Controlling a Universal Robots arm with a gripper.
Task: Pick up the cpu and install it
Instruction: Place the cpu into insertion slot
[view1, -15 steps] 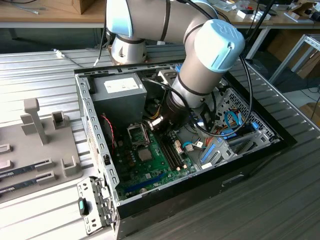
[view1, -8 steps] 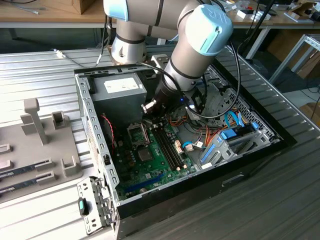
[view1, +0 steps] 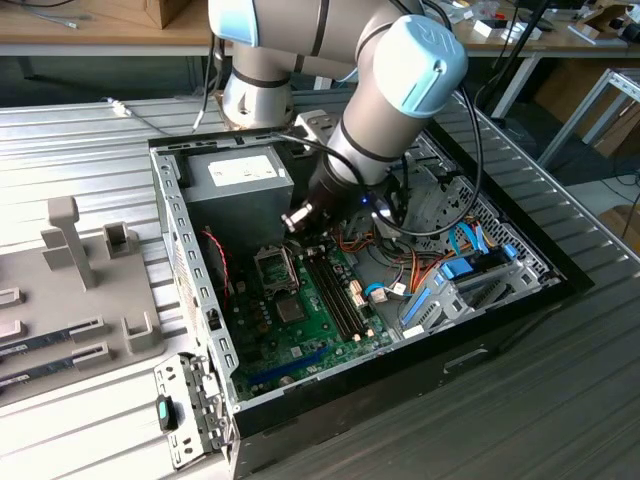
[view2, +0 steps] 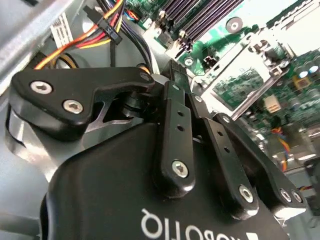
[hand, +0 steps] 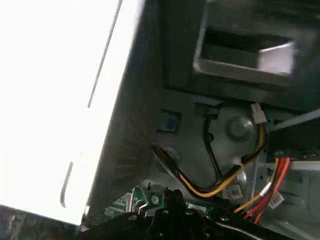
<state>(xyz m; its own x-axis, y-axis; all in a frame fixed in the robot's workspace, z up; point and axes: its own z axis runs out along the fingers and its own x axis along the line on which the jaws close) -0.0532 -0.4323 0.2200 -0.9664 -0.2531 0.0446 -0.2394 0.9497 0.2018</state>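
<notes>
In the exterior view the arm covers most of the gripper. The socket frame just below the gripper is too small to tell whether the cpu lies in it. In the second wrist view the gripper's black body runs off the picture's edge and hides part of that frame, whose inside is blurred glare. Beside the gripper in the first wrist view, the power-supply box is washed white and cut by the edge.

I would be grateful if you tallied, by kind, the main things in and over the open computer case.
Grey metal power-supply box: 1
Green motherboard: 1
Dark metal socket frame: 1
Grey and pale-blue robot arm: 1
Total: 4
</notes>
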